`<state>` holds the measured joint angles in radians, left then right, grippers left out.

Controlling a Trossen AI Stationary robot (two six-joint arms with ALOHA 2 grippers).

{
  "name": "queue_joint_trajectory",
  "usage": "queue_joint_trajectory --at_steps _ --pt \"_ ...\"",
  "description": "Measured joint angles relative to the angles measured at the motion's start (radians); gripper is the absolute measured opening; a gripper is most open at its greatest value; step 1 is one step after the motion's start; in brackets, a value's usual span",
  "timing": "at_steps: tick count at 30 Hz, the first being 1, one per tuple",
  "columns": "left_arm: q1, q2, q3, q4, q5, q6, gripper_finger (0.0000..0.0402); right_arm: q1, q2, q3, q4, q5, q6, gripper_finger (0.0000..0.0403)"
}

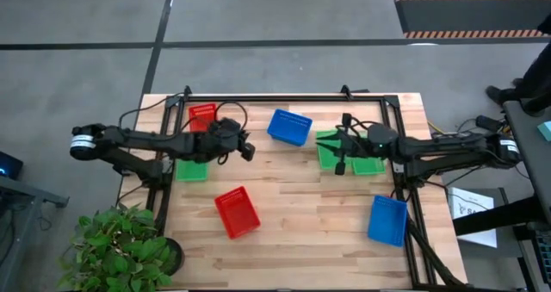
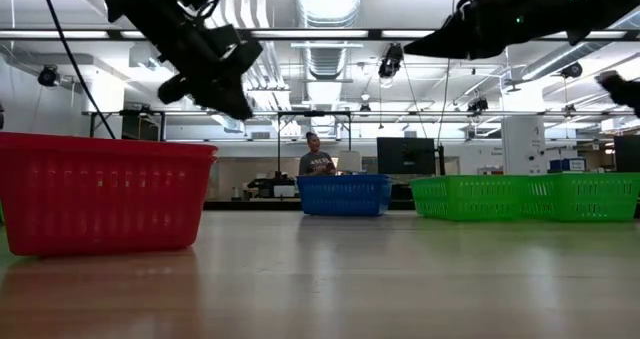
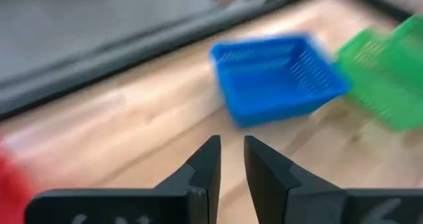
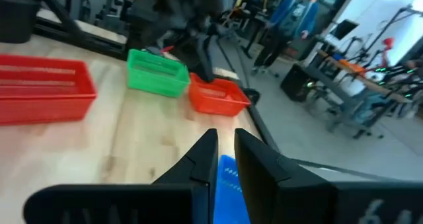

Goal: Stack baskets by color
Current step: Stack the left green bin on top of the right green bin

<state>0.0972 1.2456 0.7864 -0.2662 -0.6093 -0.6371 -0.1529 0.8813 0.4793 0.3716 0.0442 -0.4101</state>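
Small lattice baskets stand on their bottoms on the wooden table. A red basket [image 1: 201, 117] is at the far left with a green basket [image 1: 192, 170] nearer. A blue basket [image 1: 289, 127] stands far middle, and two green baskets [image 1: 349, 152] stand side by side to its right. Another red basket [image 1: 237, 212] is near the middle, and another blue basket [image 1: 387, 220] near right. My left gripper [image 1: 248, 151] hangs above bare table left of the far blue basket [image 3: 277, 75], a narrow empty gap between its fingers. My right gripper [image 1: 340, 158] hovers over the green pair, pointing toward the table's left, also narrowly open and empty.
A black frame rail [image 1: 284, 98] runs round the table's edges. A potted plant [image 1: 120, 249] stands off the near left corner. A person [image 2: 318, 159] is in the room beyond the far edge. Bare wood [image 1: 301, 197] lies between the near red and near blue baskets.
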Motion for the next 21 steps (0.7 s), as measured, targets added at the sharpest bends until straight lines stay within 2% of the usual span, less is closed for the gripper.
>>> queue_joint_trajectory --at_steps 7,13,17,21 --pt "0.003 0.040 0.146 -0.407 0.177 -0.295 0.0051 -0.029 -0.038 0.000 -0.056 -0.001 -0.006 0.0043" --pt "-0.002 0.153 0.231 -0.829 0.365 -0.554 0.0051 -0.031 -0.042 0.000 -0.109 0.000 0.008 0.0043" --pt "-0.005 0.200 0.236 -0.841 0.473 -0.574 0.0053 -0.031 -0.044 0.000 -0.140 0.000 0.017 0.0043" --pt "-0.006 0.211 0.236 -0.848 0.502 -0.576 0.0070 -0.031 -0.043 0.000 -0.155 0.000 0.018 0.0043"
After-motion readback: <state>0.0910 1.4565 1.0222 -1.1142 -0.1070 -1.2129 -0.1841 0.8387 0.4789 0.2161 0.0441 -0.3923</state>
